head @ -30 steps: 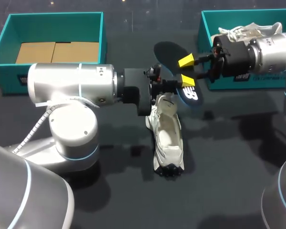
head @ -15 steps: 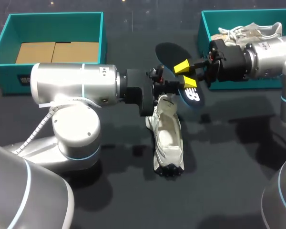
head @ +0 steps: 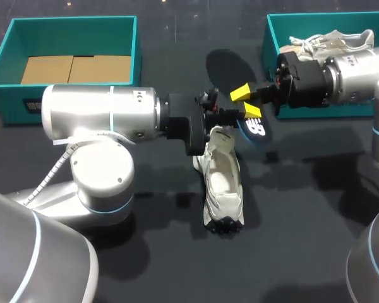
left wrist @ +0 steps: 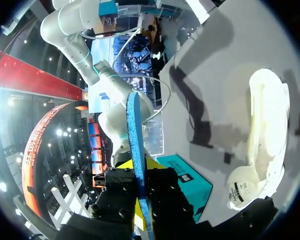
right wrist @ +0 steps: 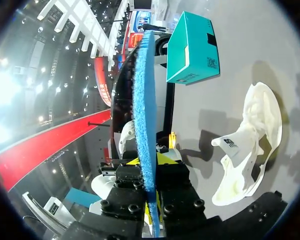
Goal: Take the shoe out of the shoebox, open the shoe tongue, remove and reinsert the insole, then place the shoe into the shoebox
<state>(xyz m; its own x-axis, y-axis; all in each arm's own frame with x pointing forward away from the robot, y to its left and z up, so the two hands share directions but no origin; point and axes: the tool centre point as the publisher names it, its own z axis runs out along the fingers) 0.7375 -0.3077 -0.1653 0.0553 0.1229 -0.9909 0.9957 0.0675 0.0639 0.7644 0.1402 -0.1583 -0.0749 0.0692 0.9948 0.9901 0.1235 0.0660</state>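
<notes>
Head view: right gripper (head: pixel 247 103) and left gripper (left wrist: pixel 139 192) both clamp the insole (head: pixel 255 128) above the shoe (head: pixel 222 183), which lies mid-table (head: pixel 290 208), well apart from both boxes. The far-right shoebox (head: pixel 270 38) holds a second shoe (head: pixel 331 39); the far-left shoebox (head: pixel 6 95) holds cardboard (head: pixel 76 68).

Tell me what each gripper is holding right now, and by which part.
Both hold the insole. The left gripper and the right gripper each pinch its two flat faces, toward the logo end.

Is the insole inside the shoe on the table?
No, the insole stands edge-on, clear of the shoe and wholly outside it.
</notes>
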